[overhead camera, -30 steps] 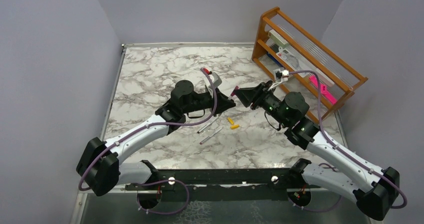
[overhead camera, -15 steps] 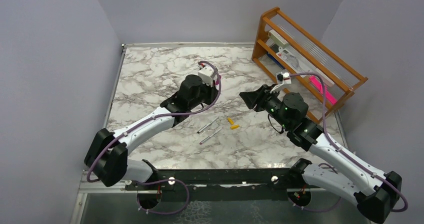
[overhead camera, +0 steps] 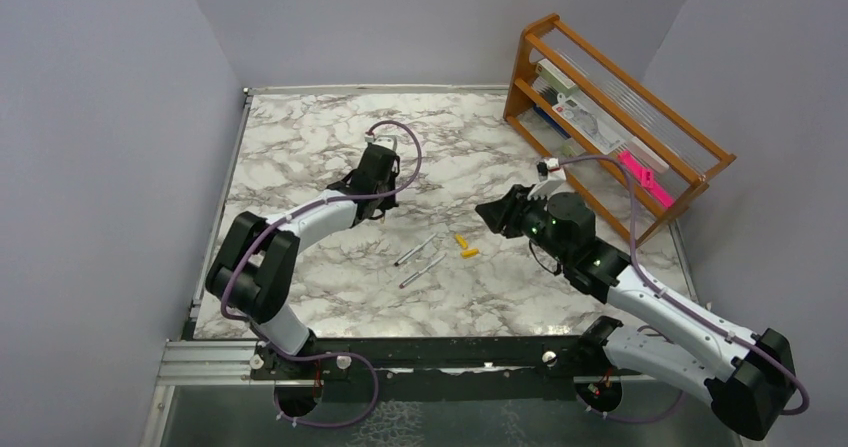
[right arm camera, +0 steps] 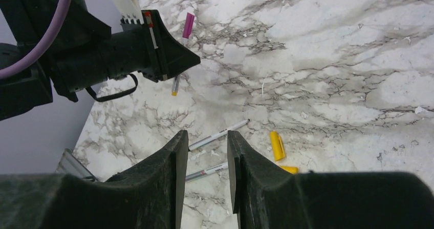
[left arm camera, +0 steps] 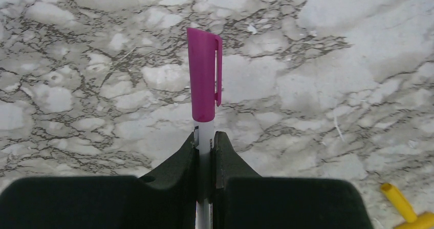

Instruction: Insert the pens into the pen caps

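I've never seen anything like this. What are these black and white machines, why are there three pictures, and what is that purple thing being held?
These are two robot arms bolted at the near edge of a marble table. Each ends in a two-finger gripper. The wide picture looks down from above and behind the arms. The other two come from a small camera on each wrist, so each arm's own fingers show at the bottom. The left gripper is shut on a slim pen that already wears a magenta cap. The right gripper is open and holds nothing. On the table lie two more pens and two yellow caps, not yet joined. A wooden rack stands at the far right.
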You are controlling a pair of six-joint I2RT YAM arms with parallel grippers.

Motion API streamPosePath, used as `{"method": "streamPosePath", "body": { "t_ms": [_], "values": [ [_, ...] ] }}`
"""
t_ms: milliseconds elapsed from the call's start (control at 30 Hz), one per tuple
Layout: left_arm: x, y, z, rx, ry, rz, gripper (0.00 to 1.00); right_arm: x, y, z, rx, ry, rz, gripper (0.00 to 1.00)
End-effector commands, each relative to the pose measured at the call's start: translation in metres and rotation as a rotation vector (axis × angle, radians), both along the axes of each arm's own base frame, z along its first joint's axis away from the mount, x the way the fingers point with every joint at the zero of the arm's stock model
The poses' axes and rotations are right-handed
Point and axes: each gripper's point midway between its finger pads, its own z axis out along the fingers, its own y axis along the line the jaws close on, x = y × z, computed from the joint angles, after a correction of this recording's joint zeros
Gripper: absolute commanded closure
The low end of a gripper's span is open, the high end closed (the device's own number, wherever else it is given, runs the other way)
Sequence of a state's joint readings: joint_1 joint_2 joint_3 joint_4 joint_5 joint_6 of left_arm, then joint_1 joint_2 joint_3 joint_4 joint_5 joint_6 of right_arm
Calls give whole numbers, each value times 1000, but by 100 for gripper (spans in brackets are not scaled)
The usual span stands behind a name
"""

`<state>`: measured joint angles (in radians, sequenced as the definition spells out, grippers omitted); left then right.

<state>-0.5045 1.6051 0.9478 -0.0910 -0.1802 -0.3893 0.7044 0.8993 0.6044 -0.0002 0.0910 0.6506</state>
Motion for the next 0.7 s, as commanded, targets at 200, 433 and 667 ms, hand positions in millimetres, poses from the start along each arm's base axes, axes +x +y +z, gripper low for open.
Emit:
{"method": "streamPosePath", "body": {
  "t_ms": [200,433,667],
  "values": [
    [27,46,-44,93,2,86,93,-4,7,-18,0,41,41,68],
    [35,39,-69,96,55,39,86,-6,6,-27,-21,57,49,68],
    [34,39,-68,88,57,40,82,-8,5,-35,-25,69,49,68]
  ]
}}
